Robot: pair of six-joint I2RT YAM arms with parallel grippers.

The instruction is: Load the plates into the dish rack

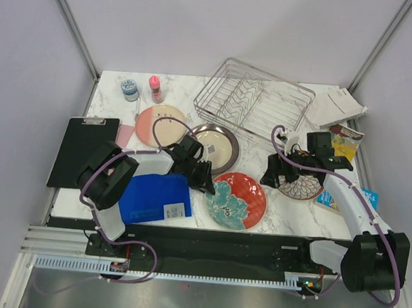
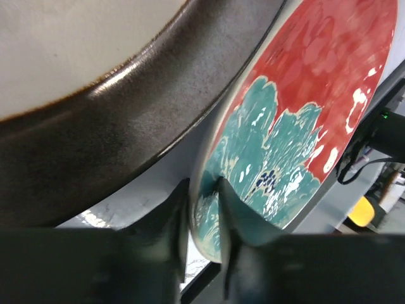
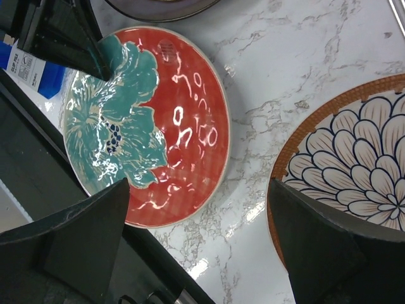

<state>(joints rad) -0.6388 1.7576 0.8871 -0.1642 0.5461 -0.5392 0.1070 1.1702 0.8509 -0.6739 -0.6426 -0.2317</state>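
The silver wire dish rack (image 1: 256, 101) stands at the back of the table with no plate in it. Four plates lie on the marble: cream-pink (image 1: 161, 125), cream with a dark rim (image 1: 217, 148), red-orange with teal flowers (image 1: 237, 199) and white with brown petals (image 1: 300, 184). My left gripper (image 1: 202, 179) is shut on the teal left rim of the red-orange plate (image 2: 316, 95), one finger above and one below (image 2: 202, 190). My right gripper (image 1: 283, 171) is open and empty (image 3: 202, 234), hovering between the red-orange plate (image 3: 171, 126) and the petal plate (image 3: 354, 164).
A black clipboard (image 1: 85, 148) and a blue pack (image 1: 152, 198) lie at the left. A pink bottle (image 1: 155, 88) and a small jar (image 1: 130, 89) stand at the back left. Papers (image 1: 334, 107) and booklets (image 1: 346, 143) lie at the right edge.
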